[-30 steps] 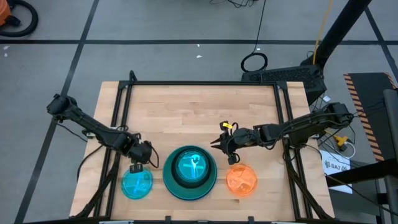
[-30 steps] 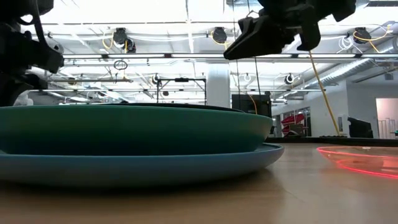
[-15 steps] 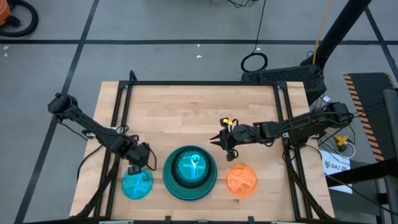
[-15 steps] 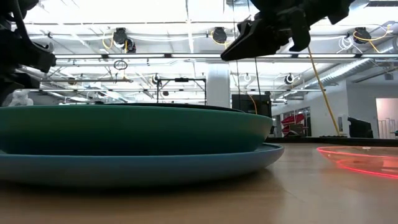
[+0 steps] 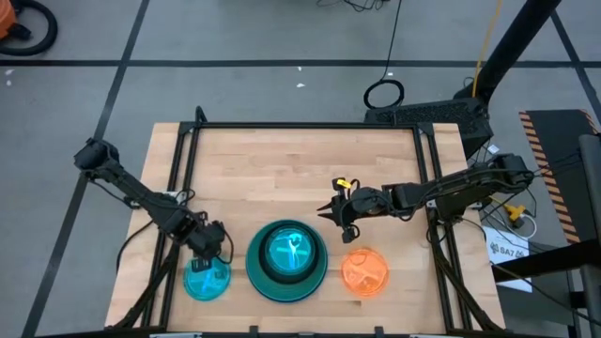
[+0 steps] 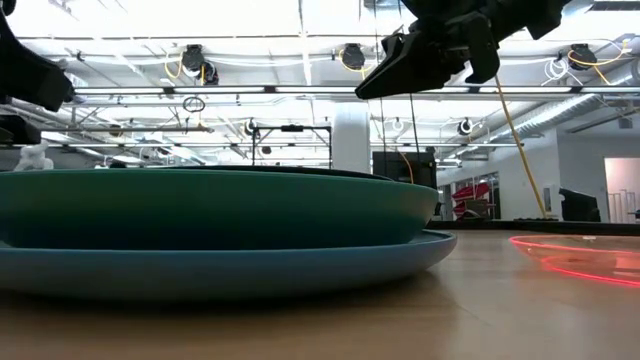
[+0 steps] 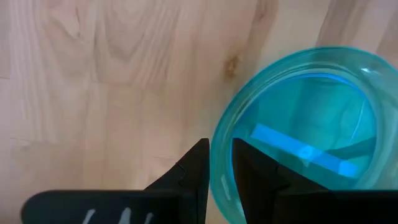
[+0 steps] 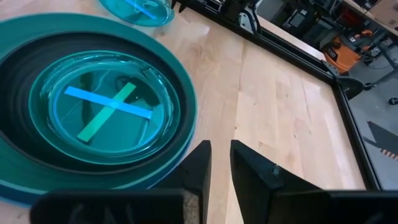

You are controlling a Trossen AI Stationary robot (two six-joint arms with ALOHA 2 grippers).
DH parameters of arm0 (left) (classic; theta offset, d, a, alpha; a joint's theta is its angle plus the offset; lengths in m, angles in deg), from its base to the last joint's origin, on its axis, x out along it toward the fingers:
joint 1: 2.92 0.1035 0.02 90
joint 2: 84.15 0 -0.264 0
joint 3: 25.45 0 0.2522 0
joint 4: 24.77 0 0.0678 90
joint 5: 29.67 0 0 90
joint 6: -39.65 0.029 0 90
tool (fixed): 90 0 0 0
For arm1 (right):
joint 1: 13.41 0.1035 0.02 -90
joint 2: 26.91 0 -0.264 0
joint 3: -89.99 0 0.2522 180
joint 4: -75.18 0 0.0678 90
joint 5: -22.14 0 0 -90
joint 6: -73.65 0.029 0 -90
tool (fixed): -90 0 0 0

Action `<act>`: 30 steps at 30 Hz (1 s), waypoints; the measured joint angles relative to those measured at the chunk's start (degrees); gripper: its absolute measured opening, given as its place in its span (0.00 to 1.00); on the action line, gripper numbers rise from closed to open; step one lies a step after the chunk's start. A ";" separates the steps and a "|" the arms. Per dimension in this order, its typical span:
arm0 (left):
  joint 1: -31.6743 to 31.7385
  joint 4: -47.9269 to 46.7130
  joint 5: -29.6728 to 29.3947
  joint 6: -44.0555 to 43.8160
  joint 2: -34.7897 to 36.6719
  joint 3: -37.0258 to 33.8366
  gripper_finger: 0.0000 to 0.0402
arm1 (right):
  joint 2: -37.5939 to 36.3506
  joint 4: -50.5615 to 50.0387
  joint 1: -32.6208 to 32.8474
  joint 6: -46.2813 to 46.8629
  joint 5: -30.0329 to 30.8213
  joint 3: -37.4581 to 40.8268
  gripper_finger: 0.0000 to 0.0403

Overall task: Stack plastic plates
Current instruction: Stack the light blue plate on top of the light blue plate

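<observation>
Stack: the large blue plate [image 5: 286,284] lies low in the middle of the high view, on the wooden table [image 5: 282,169]. A large teal plate [image 6: 215,208] rests in it, and the low view shows the two as broad rims one upon the other, filling the left and centre of the frame.
Inside the stack: a black plate [image 8: 31,68] sits within the teal one, and a small translucent cyan plate [image 8: 112,106] lies in its middle, with a blue strip and a green strip crossed beneath it.
Loose cyan plate: a small translucent cyan plate [image 5: 205,278] lies at the lower left of the high view, just beside the stack and apart from it.
Loose orange plate: a small translucent orange plate [image 5: 364,271] lies flat at the lower right of the high view, near the stack; in the low view it is a thin red-orange rim at the right edge.
Left gripper: the left gripper [image 5: 208,253] is down at the upper rim of the loose cyan plate. In the left wrist view its fingers [image 7: 198,171] stand a narrow gap apart with the plate's rim running between them; whether they press on it I cannot tell.
Right gripper: the right gripper [image 5: 331,214] hangs above the table, up and to the right of the stack. Its fingers [image 8: 198,163] are a narrow gap apart, with nothing between them.
</observation>
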 joint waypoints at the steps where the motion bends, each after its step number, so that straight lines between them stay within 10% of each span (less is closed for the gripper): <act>1: -0.33 0.00 0.00 -0.43 0.00 0.00 0.19 | 0.00 -0.01 0.01 -0.04 0.00 0.00 0.13; 19: -5.84 2.73 0.30 -9.51 0.00 0.00 0.20 | 0.00 -0.01 0.01 1.12 -0.02 0.00 0.13; 30: -8.55 2.99 -0.84 -12.44 0.00 0.00 0.50 | 0.02 0.02 0.01 1.16 -0.02 0.00 0.13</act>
